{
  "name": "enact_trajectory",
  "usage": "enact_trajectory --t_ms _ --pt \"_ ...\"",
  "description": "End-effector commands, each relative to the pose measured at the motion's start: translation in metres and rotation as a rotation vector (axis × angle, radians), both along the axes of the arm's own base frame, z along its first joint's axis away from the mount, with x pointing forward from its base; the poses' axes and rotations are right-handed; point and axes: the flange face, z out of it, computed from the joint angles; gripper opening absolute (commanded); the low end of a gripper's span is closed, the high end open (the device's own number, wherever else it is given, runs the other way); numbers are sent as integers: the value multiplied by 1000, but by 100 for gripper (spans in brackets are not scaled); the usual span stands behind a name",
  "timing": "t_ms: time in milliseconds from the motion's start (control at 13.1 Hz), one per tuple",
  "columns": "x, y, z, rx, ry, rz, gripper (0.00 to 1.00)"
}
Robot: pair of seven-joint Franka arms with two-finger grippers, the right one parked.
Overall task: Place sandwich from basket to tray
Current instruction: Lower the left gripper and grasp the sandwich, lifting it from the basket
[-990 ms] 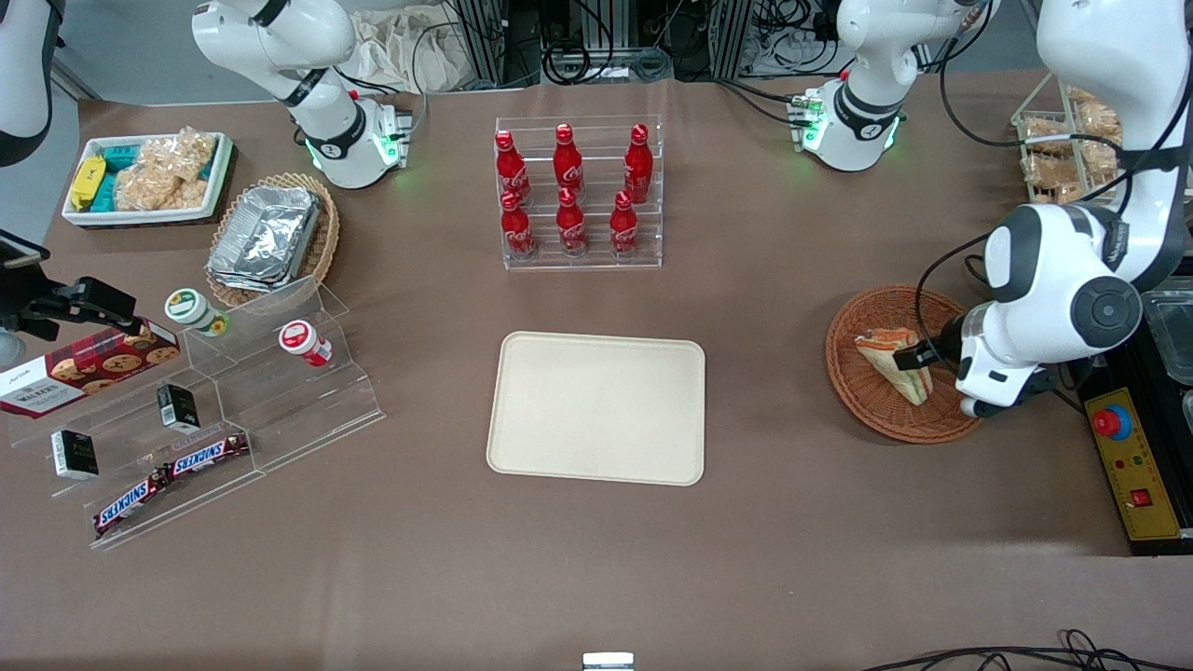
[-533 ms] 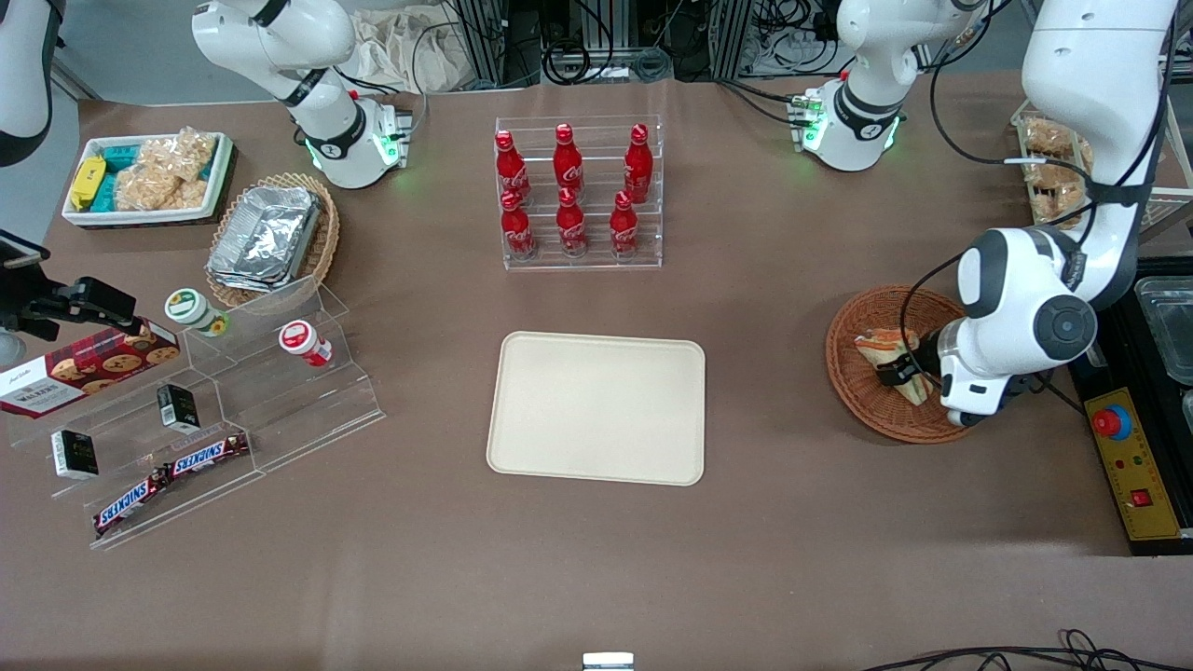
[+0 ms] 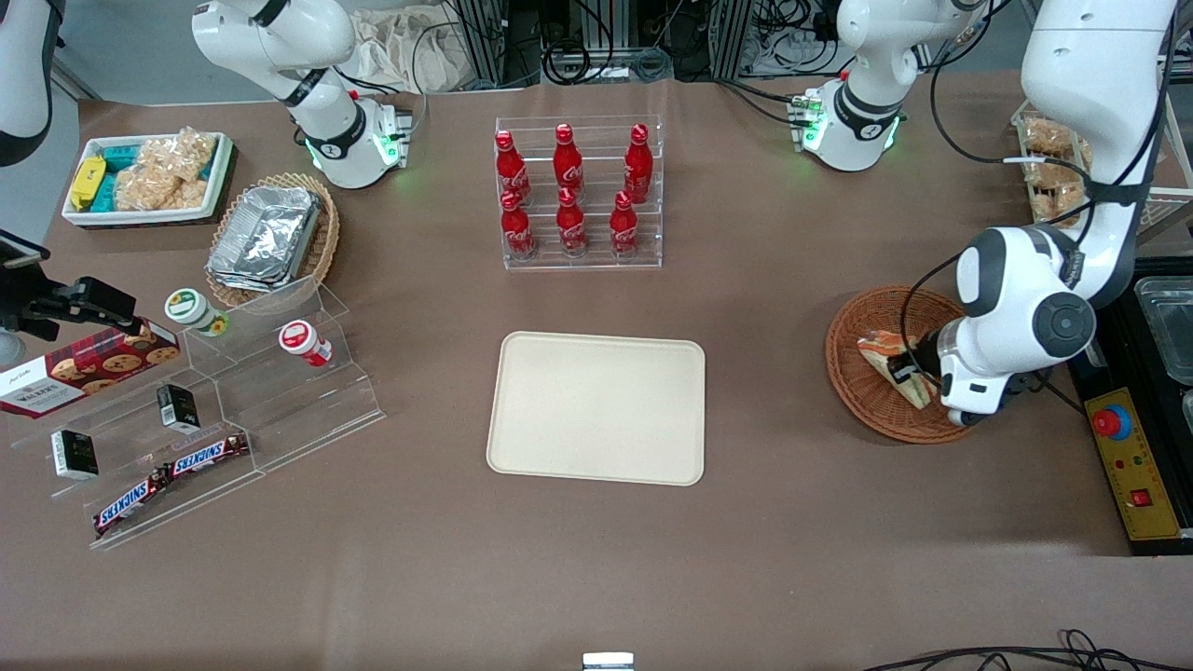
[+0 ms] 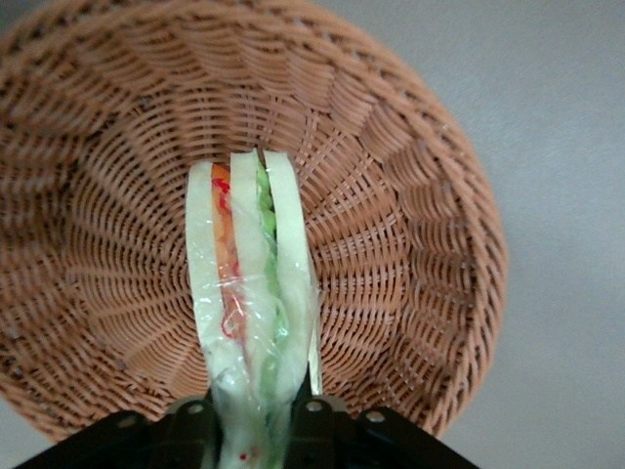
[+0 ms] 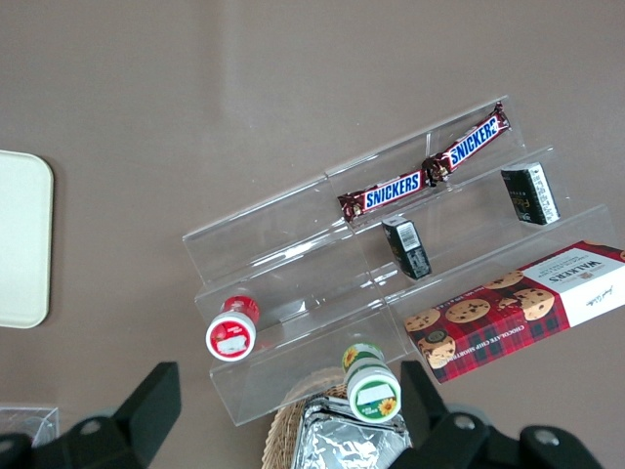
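Note:
The sandwich (image 3: 881, 351), a pale wedge with green and orange-red filling in clear wrap, stands on edge in the round reddish-brown wicker basket (image 3: 853, 396) toward the working arm's end of the table. My gripper (image 3: 902, 370) is down in the basket, shut on the sandwich. In the left wrist view the black fingers (image 4: 314, 422) press both bread faces of the sandwich (image 4: 249, 283), with the basket (image 4: 410, 225) weave beneath it. I cannot tell whether the sandwich touches the basket floor. The cream tray (image 3: 596, 407) lies bare at the table's middle.
A clear rack of red cola bottles (image 3: 573, 191) stands farther from the front camera than the tray. A control box with a red button (image 3: 1112, 422) sits beside the basket. Acrylic steps with snacks (image 3: 200, 410), a foil-filled tan basket (image 3: 270, 238) and a white bin (image 3: 144, 177) lie toward the parked arm's end.
The gripper has come down into the basket over the sandwich, and its fingers now clamp the wedge. The sandwich has turned slightly in the basket.

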Motion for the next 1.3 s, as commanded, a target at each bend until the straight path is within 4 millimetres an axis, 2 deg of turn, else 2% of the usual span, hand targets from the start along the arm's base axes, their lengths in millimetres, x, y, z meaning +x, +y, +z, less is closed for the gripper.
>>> enact_trajectory --t_ms 0,381,457,610,686,762,914,990,1219 --pt "10 -4 56 21 3 -14 0" --pt "33 -20 198 -1 62 -122 0" --pt "35 -20 218 -12 54 -161 0" --pt "34 -42 247 -36 30 -257 0" --pt "34 -52 251 -48 22 -307 0" --pt "34 -70 246 -70 28 -363 0" --pt "36 -114 214 -119 72 -441 0" --pt "34 -145 198 -133 92 -496 0" --pt "31 -218 166 -147 60 -616 0"
